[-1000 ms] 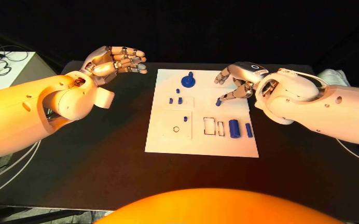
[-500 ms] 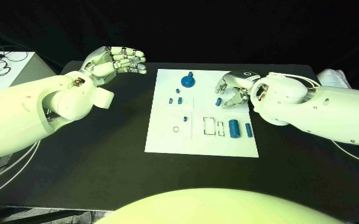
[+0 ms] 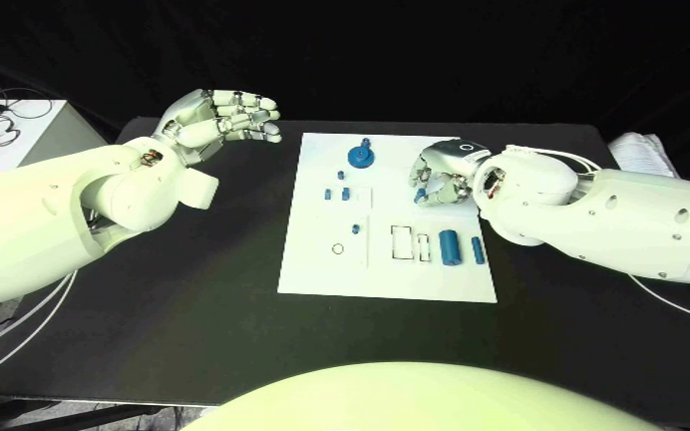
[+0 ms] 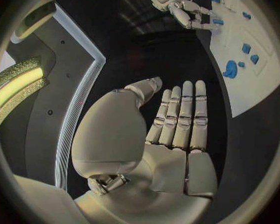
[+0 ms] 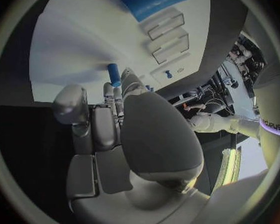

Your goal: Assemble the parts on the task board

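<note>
The white task board (image 3: 319,271) lies mid-table, also seen in the left wrist view (image 4: 264,79). My right hand (image 3: 443,176) hovers low over its right side, fingers curled down at a small blue peg (image 3: 420,195). In the right wrist view the peg (image 5: 114,74) sits just past the fingertips (image 5: 124,77), with the thumb tip right beside it. A blue disc with a knob (image 3: 361,157), several small pegs (image 3: 337,193), a ring (image 3: 338,247), two empty slots (image 3: 403,241) and two blue cylinders (image 3: 450,245) lie on the board. My left hand (image 3: 223,120) is raised left of the board, fingers apart, holding nothing.
A white box with cables (image 3: 29,127) stands off the table's left end. A pale object (image 3: 640,152) lies at the right edge. Bare black table (image 3: 172,291) surrounds the board.
My right hand has drawn in toward the board's middle and bent its fingers down over the small blue peg, which has stayed in place. The left hand has not moved.
</note>
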`<state>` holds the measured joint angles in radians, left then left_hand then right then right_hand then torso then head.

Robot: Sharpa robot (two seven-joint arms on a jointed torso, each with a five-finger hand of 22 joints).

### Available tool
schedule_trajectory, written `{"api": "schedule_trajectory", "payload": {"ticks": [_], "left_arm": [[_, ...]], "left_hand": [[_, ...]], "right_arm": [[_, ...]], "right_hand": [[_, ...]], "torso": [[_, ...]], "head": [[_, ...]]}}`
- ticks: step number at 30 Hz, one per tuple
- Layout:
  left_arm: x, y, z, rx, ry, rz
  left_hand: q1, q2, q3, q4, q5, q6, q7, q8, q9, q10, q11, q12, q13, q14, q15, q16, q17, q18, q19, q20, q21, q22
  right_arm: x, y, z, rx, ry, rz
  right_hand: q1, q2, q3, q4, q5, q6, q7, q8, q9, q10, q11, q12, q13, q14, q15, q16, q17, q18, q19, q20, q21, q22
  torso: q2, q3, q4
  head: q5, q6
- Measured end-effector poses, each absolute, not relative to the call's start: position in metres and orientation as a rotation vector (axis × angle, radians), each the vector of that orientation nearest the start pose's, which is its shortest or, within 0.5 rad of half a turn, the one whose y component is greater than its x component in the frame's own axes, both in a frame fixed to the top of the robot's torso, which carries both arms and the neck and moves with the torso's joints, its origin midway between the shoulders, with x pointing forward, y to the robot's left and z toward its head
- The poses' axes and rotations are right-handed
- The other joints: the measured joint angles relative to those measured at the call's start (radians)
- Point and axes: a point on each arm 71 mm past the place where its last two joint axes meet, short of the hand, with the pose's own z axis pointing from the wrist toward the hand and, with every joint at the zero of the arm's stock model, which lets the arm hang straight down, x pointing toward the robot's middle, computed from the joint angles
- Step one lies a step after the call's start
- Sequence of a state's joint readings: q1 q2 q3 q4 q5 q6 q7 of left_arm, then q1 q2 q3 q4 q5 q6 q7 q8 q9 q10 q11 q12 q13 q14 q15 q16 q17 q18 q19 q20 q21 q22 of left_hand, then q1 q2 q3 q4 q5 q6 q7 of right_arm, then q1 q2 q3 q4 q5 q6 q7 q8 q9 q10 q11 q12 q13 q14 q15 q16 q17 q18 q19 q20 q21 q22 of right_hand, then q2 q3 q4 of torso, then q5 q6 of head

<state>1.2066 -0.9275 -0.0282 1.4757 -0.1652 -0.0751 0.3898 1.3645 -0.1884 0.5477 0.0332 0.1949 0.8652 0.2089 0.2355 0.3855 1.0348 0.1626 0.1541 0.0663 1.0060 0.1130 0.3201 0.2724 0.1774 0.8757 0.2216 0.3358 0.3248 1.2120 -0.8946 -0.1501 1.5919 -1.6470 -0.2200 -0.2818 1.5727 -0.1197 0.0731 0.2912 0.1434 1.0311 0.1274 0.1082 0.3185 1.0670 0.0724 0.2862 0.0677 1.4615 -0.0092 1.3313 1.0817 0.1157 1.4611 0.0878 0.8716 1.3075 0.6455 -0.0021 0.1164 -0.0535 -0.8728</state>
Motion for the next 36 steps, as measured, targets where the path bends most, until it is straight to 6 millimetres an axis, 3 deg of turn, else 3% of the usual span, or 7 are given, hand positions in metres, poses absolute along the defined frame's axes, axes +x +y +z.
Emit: {"api": "schedule_trajectory", "payload": {"ticks": [6, 8, 12, 24, 29, 36], "left_arm": [[0.492, 0.251, -0.17, -0.902, 1.522, -1.605], [0.492, 0.251, -0.17, -0.903, 1.522, -1.605], [0.492, 0.252, -0.17, -0.903, 1.523, -1.604], [0.492, 0.252, -0.171, -0.909, 1.54, -1.602], [0.492, 0.253, -0.172, -0.912, 1.549, -1.599], [0.493, 0.253, -0.173, -0.915, 1.559, -1.597]], "left_hand": [[0.0, 0.0, -0.003, 0.003, 0.0, 0.0, 0.0, 0.0, 0.0, 0.0, 0.0, 0.0, 0.0, 0.0, 0.0, 0.0, 0.0, 0.0, 0.0, 0.0, 0.0, 0.0], [0.0, 0.0, -0.003, 0.003, 0.0, 0.0, 0.0, 0.0, 0.0, 0.0, 0.0, 0.0, 0.0, 0.0, 0.0, 0.0, 0.0, 0.0, 0.0, 0.0, 0.0, 0.0], [0.0, 0.0, -0.003, 0.003, 0.0, 0.0, 0.0, 0.0, 0.0, 0.0, 0.0, 0.0, 0.0, 0.0, 0.0, 0.0, 0.0, 0.0, 0.0, 0.0, 0.0, 0.0], [0.0, 0.0, -0.004, 0.004, 0.0, 0.0, 0.0, 0.0, -0.002, 0.0, 0.0, -0.004, 0.0, 0.0, 0.0, -0.004, 0.002, 0.0, 0.0, 0.0, -0.004, -0.003], [0.0, 0.0, -0.006, 0.006, 0.0, 0.0, 0.0, 0.0, -0.002, 0.0, 0.0, -0.004, 0.0, 0.0, 0.0, -0.008, 0.003, 0.0, 0.0, 0.0, -0.008, -0.004], [0.0, 0.0, -0.006, 0.006, 0.0, 0.0, 0.0, 0.0, -0.002, 0.0, 0.0, -0.004, 0.0, 0.0, 0.0, -0.008, 0.003, 0.0, 0.0, 0.0, -0.008, -0.004]], "right_arm": [[0.46, -0.212, -0.22, -0.307, 1.793, 0.388], [0.461, -0.213, -0.22, -0.305, 1.792, 0.384], [0.463, -0.215, -0.221, -0.304, 1.792, 0.375], [0.462, -0.216, -0.228, -0.315, 1.8, 0.359], [0.462, -0.215, -0.229, -0.319, 1.799, 0.359], [0.46, -0.213, -0.229, -0.318, 1.785, 0.372]], "right_hand": [[0.0, 0.0, 0.044, -0.001, -0.003, 0.027, 0.0, 0.008, 0.0, 0.038, -0.003, -0.029, 0.0, 0.0, 0.0, 0.005, 0.016, 0.0, 0.003, -0.004, 0.033, 0.0], [-0.007, -0.007, 0.075, 0.0, -0.039, 0.035, 0.0, 0.008, -0.002, 0.054, -0.004, -0.051, -0.001, 0.0, 0.0, 0.005, 0.02, 0.0, 0.003, -0.004, 0.033, 0.0], [-0.011, -0.011, 0.105, -0.001, -0.052, 0.039, 0.003, 0.008, -0.003, 0.055, -0.003, -0.067, -0.001, 0.0, 0.0, 0.005, 0.02, 0.0, 0.003, -0.003, 0.033, 0.0], [-0.041, -0.062, 0.155, -0.004, -0.064, 0.038, 0.004, -0.008, -0.011, 0.023, 0.012, -0.121, -0.001, 0.0, 0.0, -0.012, -0.023, 0.0, 0.003, -0.003, -0.033, 0.001], [-0.041, -0.062, 0.16, -0.005, -0.064, 0.038, 0.004, -0.008, -0.013, 0.023, 0.012, -0.121, 0.0, 0.0, 0.0, -0.012, -0.021, 0.0, 0.003, -0.003, -0.034, 0.001], [-0.041, -0.062, 0.224, -0.003, -0.064, 0.057, -0.004, -0.008, -0.009, 0.094, -0.003, -0.107, 0.011, 0.001, -0.001, 0.004, 0.017, -0.001, 0.003, -0.004, 0.041, 0.0]], "torso": [[0.0, -0.0007, 0.0003], [0.0, -0.0007, 0.0003], [0.0, -0.0011, 0.0003], [0.0, 0.0005, 0.0011], [0.0, 0.0006, 0.0001], [0.0, 0.0006, -0.0002]], "head": [[-0.001, 0.0], [-0.001, 0.0], [-0.002, 0.0], [-0.001, 0.0], [0.001, 0.0], [0.0, 0.0]]}}
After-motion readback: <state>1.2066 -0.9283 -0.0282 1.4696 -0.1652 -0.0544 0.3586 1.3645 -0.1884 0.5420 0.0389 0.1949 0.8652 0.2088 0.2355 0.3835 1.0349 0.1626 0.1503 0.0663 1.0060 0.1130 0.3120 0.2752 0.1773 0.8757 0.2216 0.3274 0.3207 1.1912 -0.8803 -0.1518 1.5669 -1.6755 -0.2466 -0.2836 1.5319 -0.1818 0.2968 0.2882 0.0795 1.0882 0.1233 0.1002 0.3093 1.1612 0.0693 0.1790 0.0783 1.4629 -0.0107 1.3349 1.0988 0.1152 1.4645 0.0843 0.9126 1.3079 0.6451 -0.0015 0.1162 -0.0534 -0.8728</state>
